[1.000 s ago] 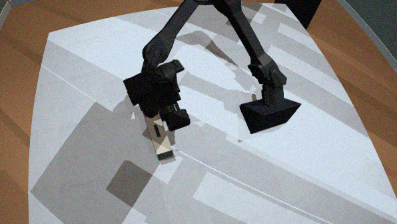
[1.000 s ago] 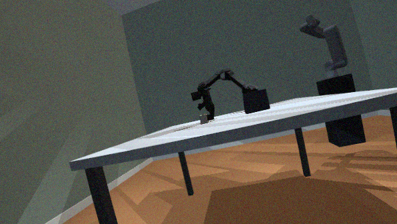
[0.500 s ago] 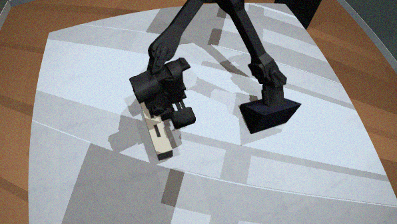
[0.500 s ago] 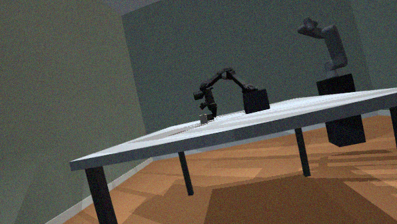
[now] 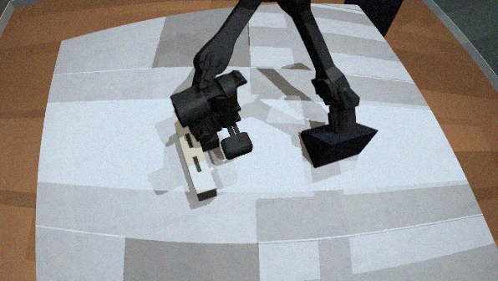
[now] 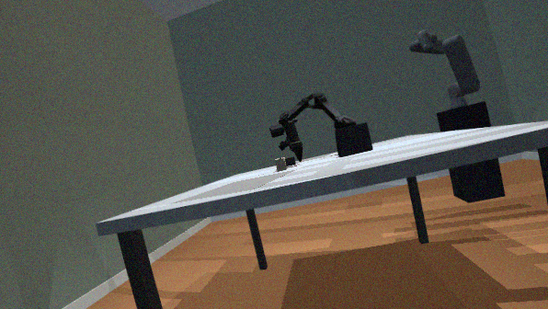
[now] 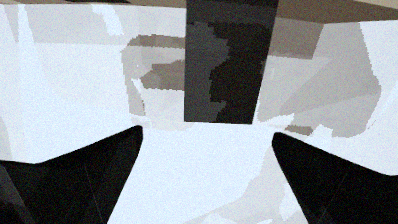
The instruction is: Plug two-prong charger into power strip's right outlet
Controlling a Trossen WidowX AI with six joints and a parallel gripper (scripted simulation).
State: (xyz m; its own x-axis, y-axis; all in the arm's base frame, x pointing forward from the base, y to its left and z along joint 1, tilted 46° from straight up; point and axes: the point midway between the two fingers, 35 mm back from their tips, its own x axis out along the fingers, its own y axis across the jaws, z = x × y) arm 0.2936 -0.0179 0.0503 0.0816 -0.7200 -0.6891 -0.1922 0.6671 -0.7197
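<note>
The power strip (image 5: 206,179) (image 6: 280,165) (image 7: 320,10) is a long pale bar lying on the table. Two dark outlet slots show in the top view; its far end is hidden under the gripper. The charger (image 5: 210,143) (image 6: 290,161) (image 7: 240,85) is a small dark block close beside the strip, on the side toward the arm's base. Its prongs cannot be made out. My gripper (image 6: 300,159) (image 7: 209,135) points down, wide open and empty. In the wrist view its fingertips lie left and right of the charger's near end, just short of it. In the top view the fingertips are mostly hidden.
The arm's dark base block (image 5: 340,144) (image 6: 353,139) stands on the table (image 5: 104,146) (image 6: 322,177) to the right of the strip. A second grey arm (image 6: 462,64) stands on a black pedestal (image 6: 475,179) behind the table. Shadows of the arm fall around the strip.
</note>
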